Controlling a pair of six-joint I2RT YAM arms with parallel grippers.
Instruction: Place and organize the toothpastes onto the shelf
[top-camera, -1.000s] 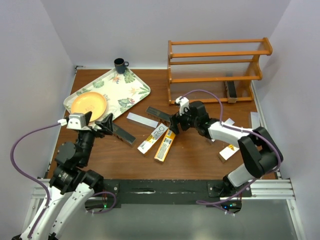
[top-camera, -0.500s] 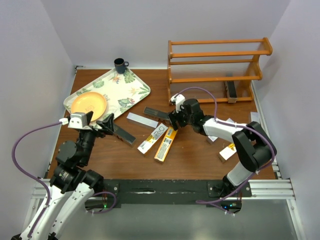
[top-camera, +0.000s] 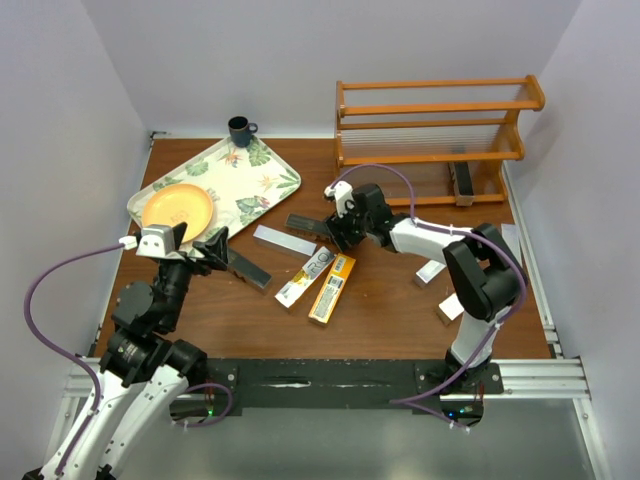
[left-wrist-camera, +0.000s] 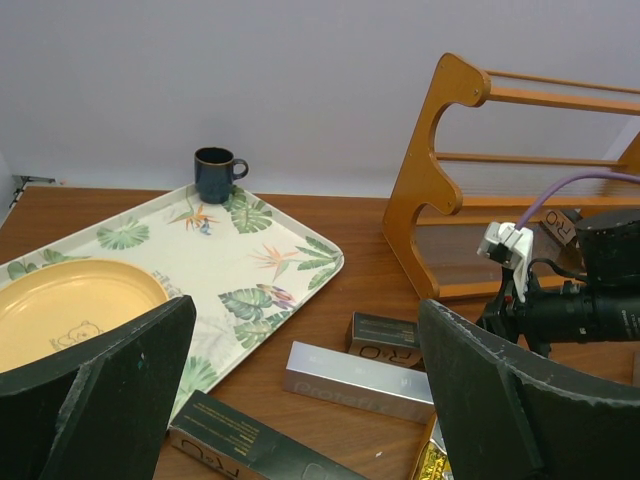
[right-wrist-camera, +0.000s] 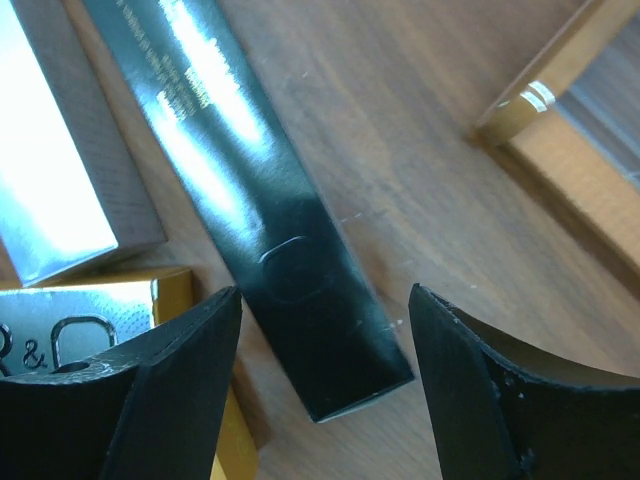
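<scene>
Closing in | right gripper (top-camera: 337, 228) has advanced left, straddling black toothpaste box (right-wrist-camera: 230, 180); jaws narrowing, not clamped | left gripper (top-camera: 195, 241) spread wide | pick likely imminent

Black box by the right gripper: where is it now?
In the top view the black box lies flat mid-table, in front of the left end of the shelf, one end between the right gripper's fingers, a silver box alongside.
</scene>
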